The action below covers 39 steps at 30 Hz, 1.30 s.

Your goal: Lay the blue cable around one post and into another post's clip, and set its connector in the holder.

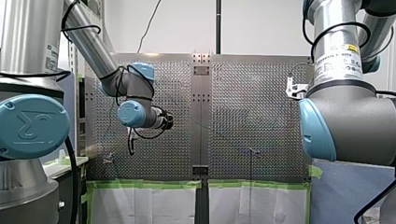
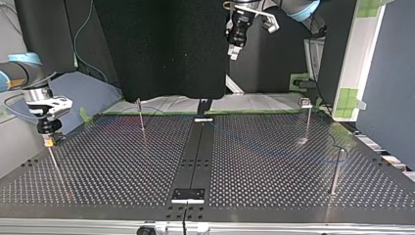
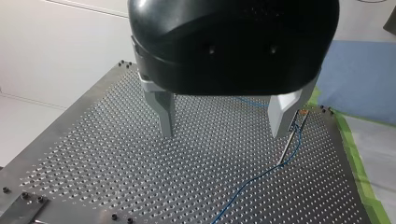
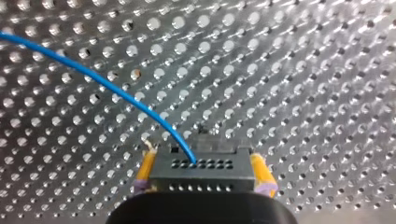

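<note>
The right jaws pinch the black connector (image 4: 201,170) low over the perforated surface (image 4: 280,70), blue cable (image 4: 114,92) trailing away; the left jaws hang high, spread wide.

A white wall (image 1: 261,28) rises beyond the perforated surface's (image 1: 243,116) far edge. Green tape (image 1: 144,185) lines the surface's opposite edge, with white sheeting (image 1: 140,205) just past it and a blue-grey panel (image 1: 345,191) off that edge's corner.
</note>
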Tool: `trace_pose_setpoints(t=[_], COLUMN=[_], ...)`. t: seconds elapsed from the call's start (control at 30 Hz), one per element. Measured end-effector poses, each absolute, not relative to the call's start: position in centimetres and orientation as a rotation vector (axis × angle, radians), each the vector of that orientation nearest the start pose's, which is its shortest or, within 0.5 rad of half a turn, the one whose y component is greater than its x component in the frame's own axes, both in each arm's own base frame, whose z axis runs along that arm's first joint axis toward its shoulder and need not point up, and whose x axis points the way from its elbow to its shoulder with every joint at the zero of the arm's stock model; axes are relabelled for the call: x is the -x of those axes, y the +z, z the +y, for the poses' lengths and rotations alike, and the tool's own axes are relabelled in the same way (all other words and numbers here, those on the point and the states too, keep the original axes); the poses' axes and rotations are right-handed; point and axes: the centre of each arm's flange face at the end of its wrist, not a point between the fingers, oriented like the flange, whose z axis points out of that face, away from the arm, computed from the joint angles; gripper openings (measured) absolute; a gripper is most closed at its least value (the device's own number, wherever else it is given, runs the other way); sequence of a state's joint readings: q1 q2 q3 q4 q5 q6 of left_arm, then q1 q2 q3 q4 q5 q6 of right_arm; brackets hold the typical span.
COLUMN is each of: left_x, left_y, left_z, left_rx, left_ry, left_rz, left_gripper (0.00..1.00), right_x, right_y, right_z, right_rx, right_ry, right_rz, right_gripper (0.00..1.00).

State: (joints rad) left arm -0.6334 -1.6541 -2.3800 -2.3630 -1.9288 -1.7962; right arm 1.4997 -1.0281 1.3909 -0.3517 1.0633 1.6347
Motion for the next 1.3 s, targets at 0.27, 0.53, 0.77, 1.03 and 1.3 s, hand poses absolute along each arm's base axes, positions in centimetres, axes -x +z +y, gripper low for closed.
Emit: trace_pose_setpoints(t=[0.27,0.53,0.77,1.03,1.3], left_x=[-23.48,-23.52,-23.54,-23.58,-23.59], left_y=[17.1,17.1,17.08,17.07,17.06], left_z=[-29.36,-29.36,-29.31,-29.27,-29.26], left_rx=[-0.074,-0.073,-0.073,-0.072,-0.072], left_ry=[-0.345,-0.347,-0.346,-0.344,-0.345], left_rz=[1.687,1.685,1.686,1.686,1.686], left_gripper=[1.0,1.0,1.0,1.0,1.0], right_x=[-13.45,-13.43,-13.24,-13.13,-13.16], right_y=[28.92,28.86,28.7,28.66,28.65], right_z=[-68.47,-68.48,-68.6,-68.62,-68.65], right_rx=[-1.51,-1.509,-1.492,-1.48,-1.477], right_ry=[1.568,1.57,1.556,1.543,1.542], right_rz=[-1.036,-1.041,-1.059,-1.073,-1.073], right_gripper=[0.0,0.0,0.0,0.06,0.42])
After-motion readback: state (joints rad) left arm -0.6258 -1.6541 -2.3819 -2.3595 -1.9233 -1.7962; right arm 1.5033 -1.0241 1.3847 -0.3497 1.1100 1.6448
